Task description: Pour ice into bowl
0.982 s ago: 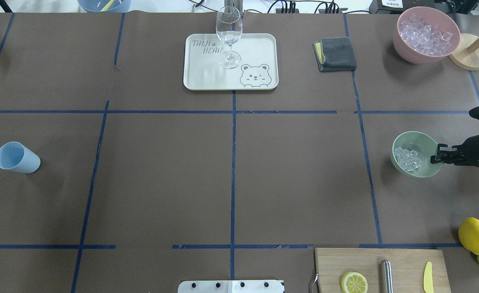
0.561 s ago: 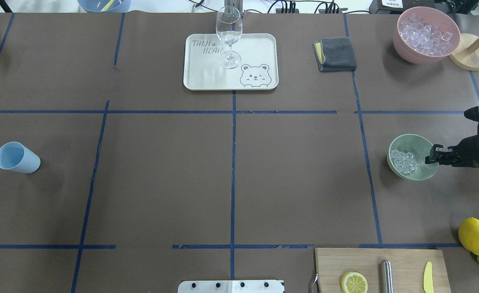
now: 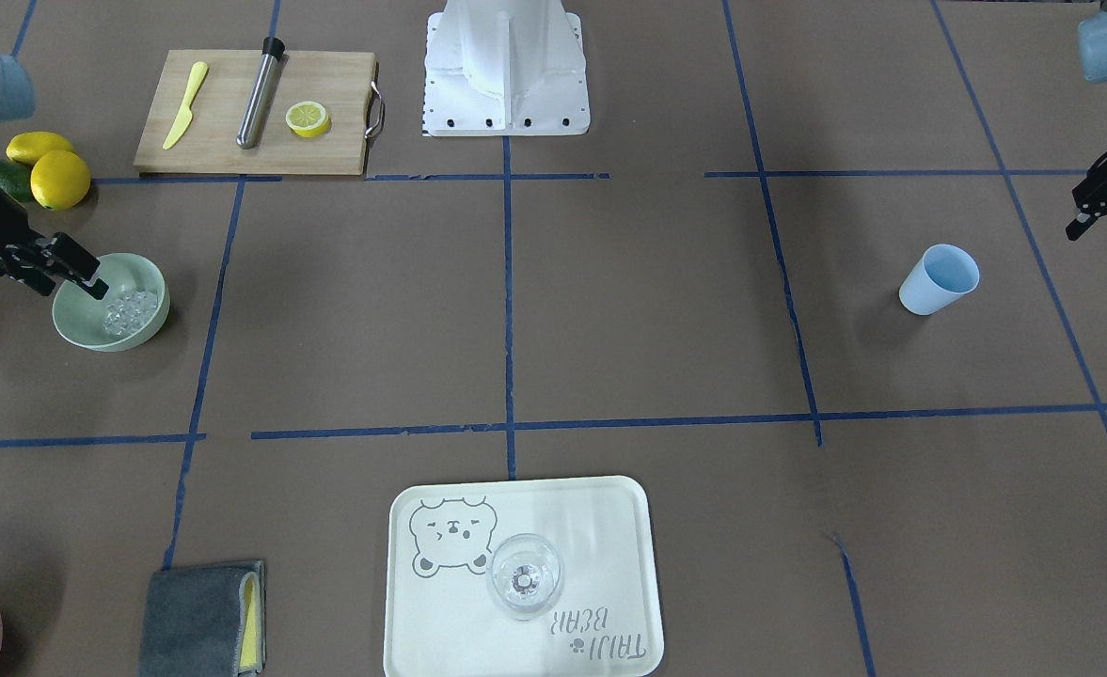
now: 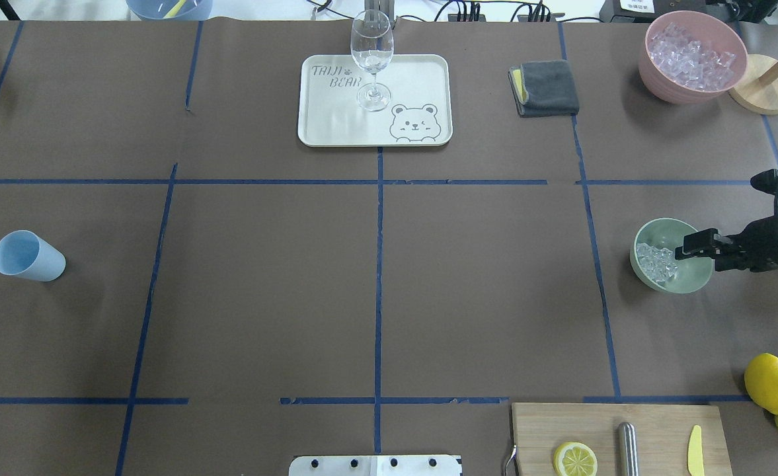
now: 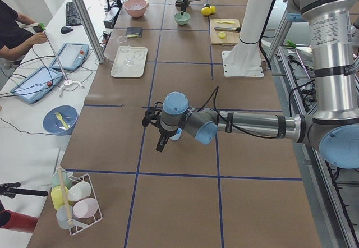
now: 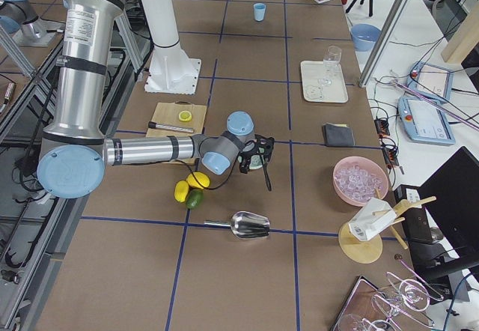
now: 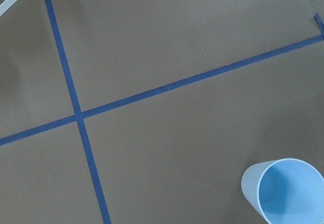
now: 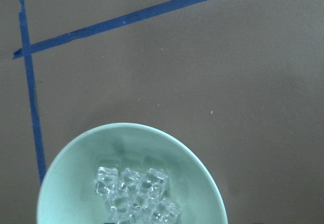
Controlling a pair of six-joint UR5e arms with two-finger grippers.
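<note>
The right jaws (released) now reach farther over the bowl (image 4: 660, 228) at overhead right; ice (image 4: 654, 262) lies inside, so pouring looks done.

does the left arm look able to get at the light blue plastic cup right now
Probably yes: the left gripper hangs close beside the light blue plastic cup, with only bare table between them.
</note>
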